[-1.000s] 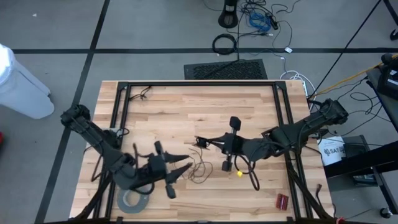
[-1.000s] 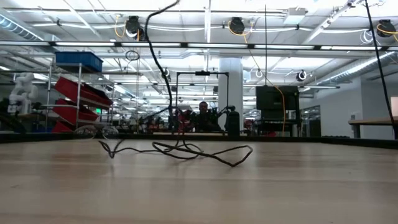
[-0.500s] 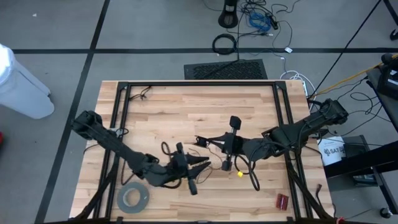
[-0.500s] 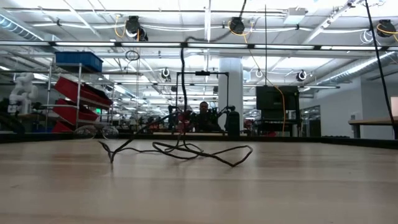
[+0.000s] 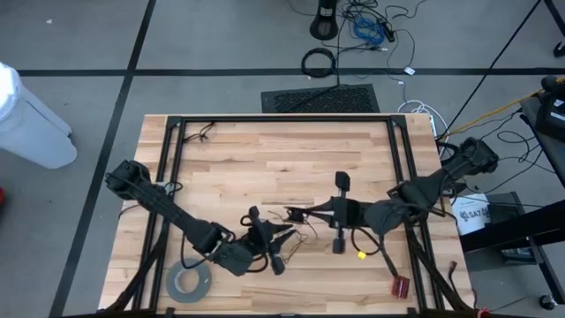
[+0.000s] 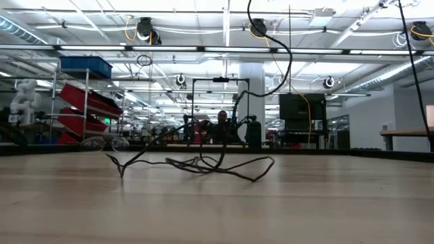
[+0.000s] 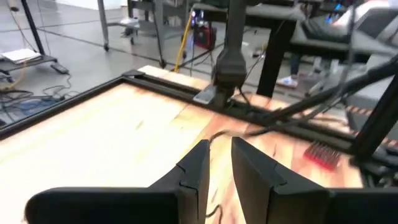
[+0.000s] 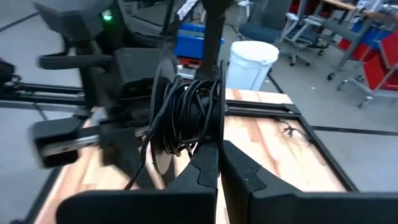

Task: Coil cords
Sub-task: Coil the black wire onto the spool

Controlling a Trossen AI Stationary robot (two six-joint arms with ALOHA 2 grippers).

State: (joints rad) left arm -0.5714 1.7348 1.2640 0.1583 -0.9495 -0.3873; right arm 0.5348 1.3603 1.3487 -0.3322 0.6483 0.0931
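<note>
On the table (image 5: 265, 159), the left gripper (image 5: 284, 237) hovers over the middle, fingers (image 7: 196, 168) narrowly parted around the thin wire (image 5: 298, 231); just beyond, the right gripper (image 5: 305, 214) pinches a disc (image 8: 186, 115) wrapped with coiled wire; tape roll (image 5: 191, 282) lies by the left arm.

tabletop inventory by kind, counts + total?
Thin dark cord wound on a small black disc: 1
Wide grey tape roll: 1
Small red ribbed item: 1
Total: 3
</note>
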